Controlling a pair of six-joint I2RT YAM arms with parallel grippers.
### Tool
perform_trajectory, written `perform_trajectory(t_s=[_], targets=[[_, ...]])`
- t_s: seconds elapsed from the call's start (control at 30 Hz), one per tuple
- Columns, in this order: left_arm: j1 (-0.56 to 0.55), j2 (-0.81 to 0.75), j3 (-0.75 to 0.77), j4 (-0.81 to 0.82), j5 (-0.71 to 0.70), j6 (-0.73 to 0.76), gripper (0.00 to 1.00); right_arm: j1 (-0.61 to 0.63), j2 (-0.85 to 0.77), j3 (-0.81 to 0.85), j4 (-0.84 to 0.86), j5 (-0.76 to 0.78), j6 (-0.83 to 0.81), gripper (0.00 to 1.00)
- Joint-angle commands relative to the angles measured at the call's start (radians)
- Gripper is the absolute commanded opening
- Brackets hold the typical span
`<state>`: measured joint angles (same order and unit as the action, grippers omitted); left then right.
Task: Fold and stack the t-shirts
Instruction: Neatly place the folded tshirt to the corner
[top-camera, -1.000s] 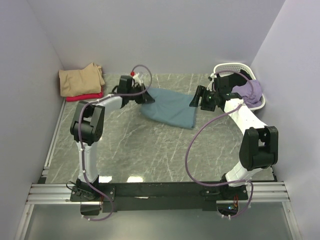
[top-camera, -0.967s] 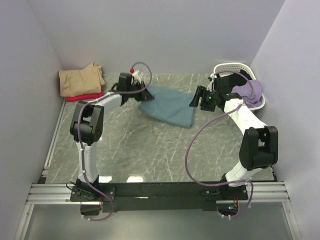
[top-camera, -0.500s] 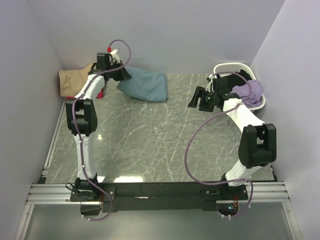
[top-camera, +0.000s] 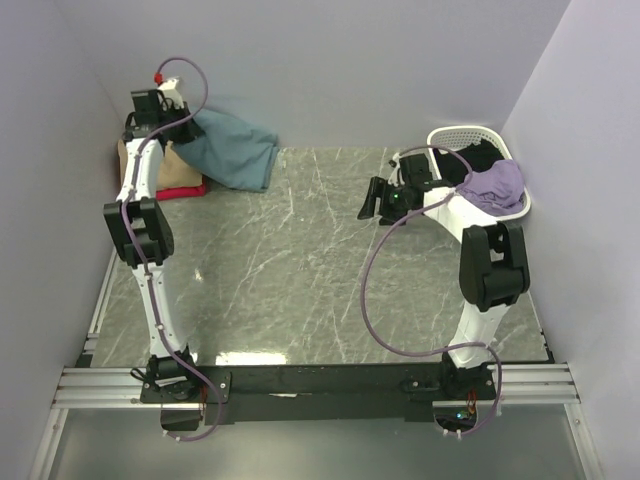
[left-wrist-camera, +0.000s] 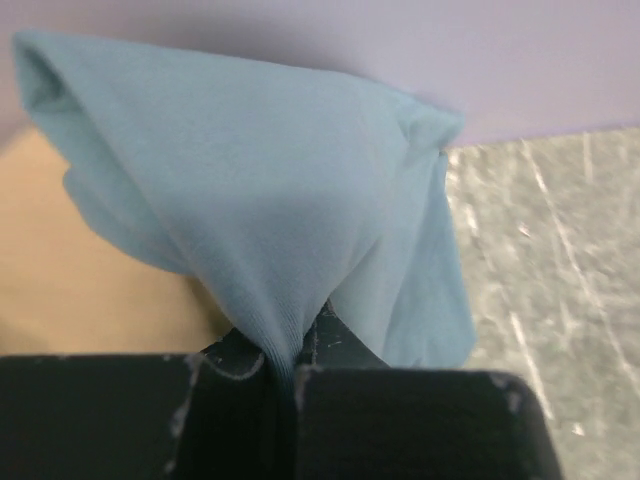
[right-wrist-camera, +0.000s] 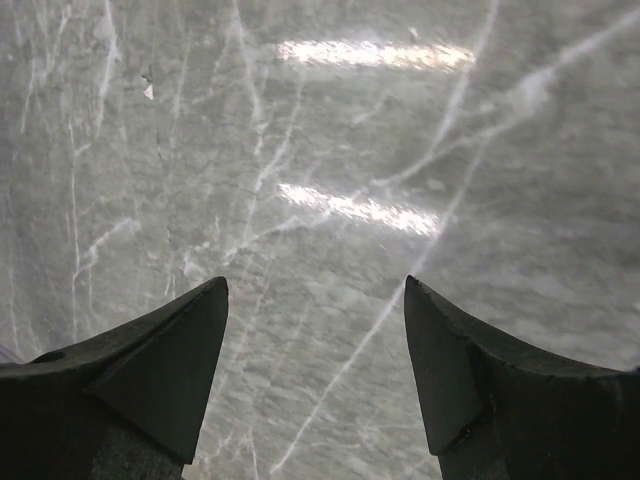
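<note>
Top external, left end effector (top-camera: 186, 126) carried teal t-shirt (top-camera: 236, 152) left, beside tan t-shirt (top-camera: 178, 168)

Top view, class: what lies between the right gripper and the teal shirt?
Bare marble table only, between right gripper and teal shirt, as the top view shows.

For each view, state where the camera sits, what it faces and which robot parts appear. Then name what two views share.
Top external: above, behind the bases, looking down over the table; both arms, left hand, right hand.
Left wrist: on the left arm, facing the teal t-shirt pinched in its shut hand; fingers at bottom.
Right wrist: on the right arm, facing the table; open fingers at bottom.
Shared: teal t-shirt and tan t-shirt, in top and left wrist.
</note>
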<state>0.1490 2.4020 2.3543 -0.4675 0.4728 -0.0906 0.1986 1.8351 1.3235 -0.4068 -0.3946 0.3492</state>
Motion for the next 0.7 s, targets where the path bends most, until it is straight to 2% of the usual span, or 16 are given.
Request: perform_trajectory(t_s=[0.0,0.2,0.67], targets=[[0.032,-0.041,0.102,0.093,-0.052,0.077,0.01,0.042,0.041,0.092,0.003,-0.009,0.007,0.78],[0.11,-0.037,0.143,0.141,-0.125,0.077,0.01,0.074,0.072,0.126,-0.003,0.002,0.013,0.78],[0.294,-0.087,0.125,0.288,-0.098,-0.035,0.01,0.122,0.133,0.183,-0.015,0.002,0.027,0.78]])
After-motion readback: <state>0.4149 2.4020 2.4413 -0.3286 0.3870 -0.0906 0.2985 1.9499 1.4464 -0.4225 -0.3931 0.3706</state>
